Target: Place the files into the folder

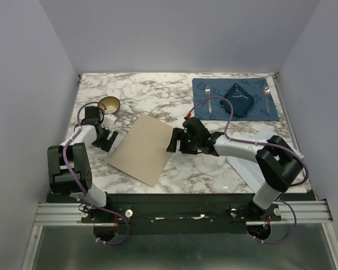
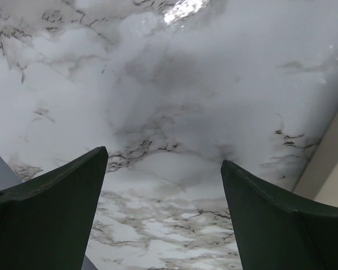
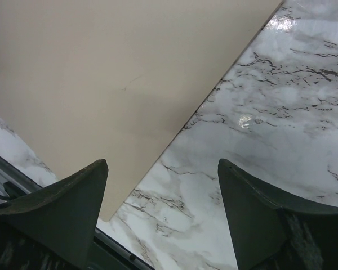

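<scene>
The tan folder [image 1: 143, 147] lies closed and flat on the marble table, turned diagonally, left of the middle. It fills the upper left of the right wrist view [image 3: 118, 79], and its edge shows at the right of the left wrist view [image 2: 332, 169]. The white files [image 1: 249, 169] lie under my right arm near the front right edge, mostly hidden. My right gripper [image 1: 177, 140] is open and empty at the folder's right corner. My left gripper [image 1: 106, 138] is open and empty just left of the folder, over bare marble.
A brown bowl [image 1: 109, 104] sits behind my left gripper. A blue placemat [image 1: 203, 90] at the back right holds a folded dark napkin [image 1: 239, 98], a fork and a spoon [image 1: 208, 97]. Grey walls enclose the table on three sides.
</scene>
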{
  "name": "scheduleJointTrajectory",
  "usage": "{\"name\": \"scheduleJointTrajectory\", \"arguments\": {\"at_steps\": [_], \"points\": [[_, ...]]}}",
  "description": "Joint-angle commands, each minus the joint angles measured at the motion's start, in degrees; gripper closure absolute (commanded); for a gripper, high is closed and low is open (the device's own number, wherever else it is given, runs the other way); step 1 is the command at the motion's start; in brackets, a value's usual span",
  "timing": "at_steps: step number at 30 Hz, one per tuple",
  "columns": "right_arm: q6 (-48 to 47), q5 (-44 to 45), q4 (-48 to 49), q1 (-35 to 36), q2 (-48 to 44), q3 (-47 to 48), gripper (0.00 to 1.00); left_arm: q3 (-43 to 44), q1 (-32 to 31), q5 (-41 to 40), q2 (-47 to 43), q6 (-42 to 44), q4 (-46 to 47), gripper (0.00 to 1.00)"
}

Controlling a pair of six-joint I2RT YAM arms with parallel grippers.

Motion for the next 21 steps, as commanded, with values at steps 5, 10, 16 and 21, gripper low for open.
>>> {"name": "scheduleJointTrajectory", "arguments": {"at_steps": [5, 10, 16, 21], "points": [[0.99, 3.11, -1.68, 0.36, -3.85, -1.87, 0.13, -6.67, -9.85, -2.20, -6.32, 4.36, 1.05, 0.03], [2.14, 3.72, -1.77, 0.45, -5.87, -4.68, 0.13, -8.44, -15.58, -1.87, -7.81, 4.45, -1.67, 0.03], [3.54, 6.88, -2.73, 0.36, -11.57, -11.01, 0.12, -9.93, -26.45, 0.24, -11.42, 1.03, -6.15, 0.03], [5.56, 10.48, -5.28, 0.36, -18.43, -16.27, 0.11, -9.58, -37.54, 1.30, -13.88, -6.26, -8.87, 0.02]]}}
